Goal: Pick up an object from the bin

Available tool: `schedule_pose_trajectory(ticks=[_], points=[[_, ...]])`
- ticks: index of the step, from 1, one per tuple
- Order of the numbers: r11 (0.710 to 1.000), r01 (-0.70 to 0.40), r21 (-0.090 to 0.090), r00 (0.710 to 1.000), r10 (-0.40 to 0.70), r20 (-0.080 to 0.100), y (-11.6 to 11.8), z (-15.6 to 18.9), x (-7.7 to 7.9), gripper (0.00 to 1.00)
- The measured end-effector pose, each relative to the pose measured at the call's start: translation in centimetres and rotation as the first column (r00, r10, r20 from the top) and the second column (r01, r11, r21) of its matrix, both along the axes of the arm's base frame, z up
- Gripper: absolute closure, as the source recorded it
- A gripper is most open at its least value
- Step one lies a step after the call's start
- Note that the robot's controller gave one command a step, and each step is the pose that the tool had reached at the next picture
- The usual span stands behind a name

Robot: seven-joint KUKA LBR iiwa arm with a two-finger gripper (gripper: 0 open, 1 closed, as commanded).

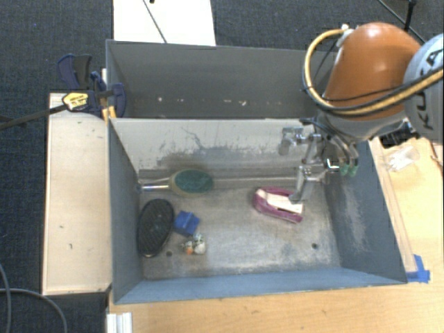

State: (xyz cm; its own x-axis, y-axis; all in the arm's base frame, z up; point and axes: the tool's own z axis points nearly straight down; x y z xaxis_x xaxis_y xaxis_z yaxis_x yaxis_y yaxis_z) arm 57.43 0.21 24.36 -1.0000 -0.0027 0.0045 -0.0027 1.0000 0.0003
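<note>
It looks like a robotics lab to me, a test corner and not a factory line. A grey metal bin (208, 54) stands with dark, office-style carpet (41, 19) around it, and black cables (28, 118) trail loose over that carpet. A big industrial arm (430, 71) leans in, its wrist under an orange cover (368, 54) looped by a yellow hose (312, 44). In the bin lie mismatched oddments: a green-headed brush (193, 181), a blue block (185, 222), a black oval piece (154, 225).
</note>
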Motion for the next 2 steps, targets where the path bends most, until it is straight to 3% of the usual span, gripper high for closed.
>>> schedule_pose_trajectory(ticks=[1, 2], points=[[0.997, -0.076, 0.0, 0.997, 0.076, 0.0, -0.6, -10.2, 0.8, 0.0], [0.991, -0.134, -0.001, 0.991, 0.134, 0.0, -5.5, -17.3, 1.2, 0.0]])
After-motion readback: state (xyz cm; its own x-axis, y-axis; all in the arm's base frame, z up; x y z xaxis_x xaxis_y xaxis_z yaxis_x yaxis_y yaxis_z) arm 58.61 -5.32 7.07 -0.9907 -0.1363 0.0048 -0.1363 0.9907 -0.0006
